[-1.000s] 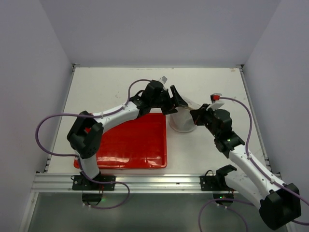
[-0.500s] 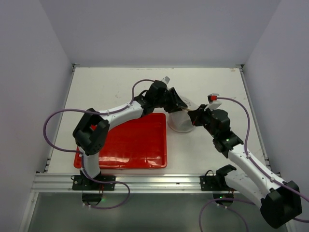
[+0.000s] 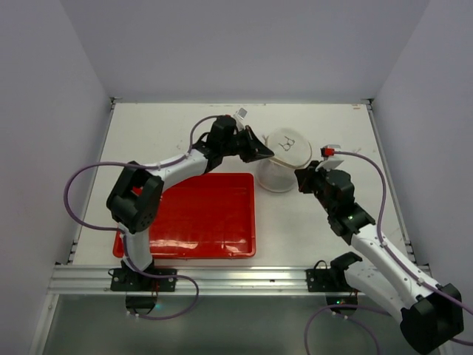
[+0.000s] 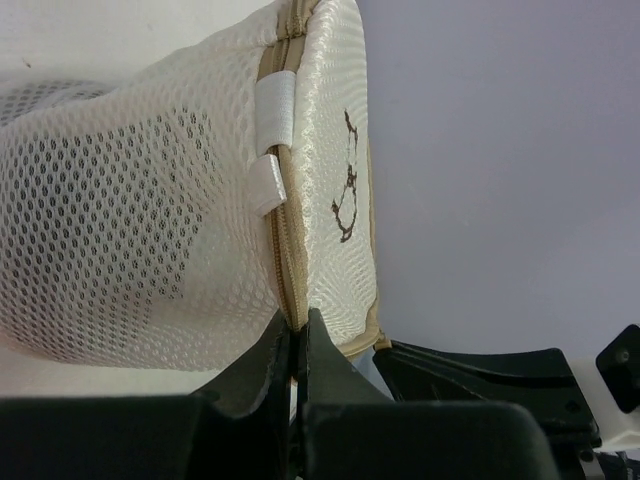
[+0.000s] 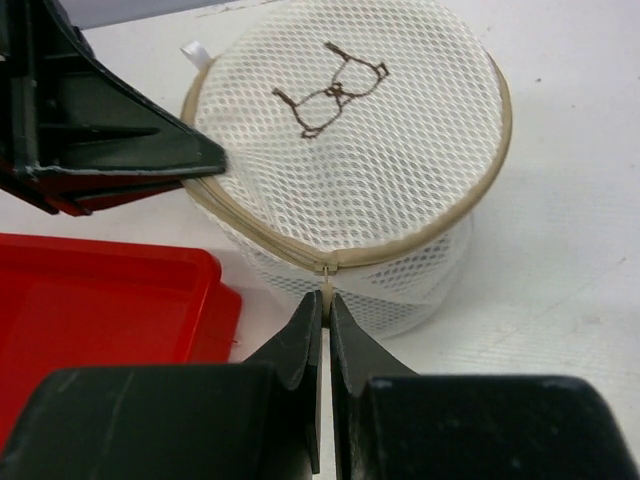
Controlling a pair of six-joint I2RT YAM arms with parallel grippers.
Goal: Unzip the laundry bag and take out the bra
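The laundry bag point(image 3: 279, 176) of white mesh stands right of the red tray, and its round lid with a dark mark point(image 3: 288, 143) is tipped up toward the far side. My left gripper point(image 3: 267, 153) is shut on the beige zipper seam at the bag's left rim. In the left wrist view the laundry bag point(image 4: 150, 220) fills the left and upper middle of the frame and my left gripper point(image 4: 297, 330) pinches that seam. My right gripper point(image 3: 301, 177) is at the bag's near right side. In the right wrist view my right gripper point(image 5: 327, 300) is shut on the small zipper pull point(image 5: 327, 280). The bra is hidden.
The red tray point(image 3: 199, 214) lies left of the bag, and its corner point(image 5: 90, 300) sits close to my right fingers. The left arm reaches over the tray's far edge. White walls stand on three sides of the table.
My left gripper has closed onto the bag's rim and drawn back toward the far left. The bag's lid now tips up and shows its dark mark from above. The right gripper stayed shut.
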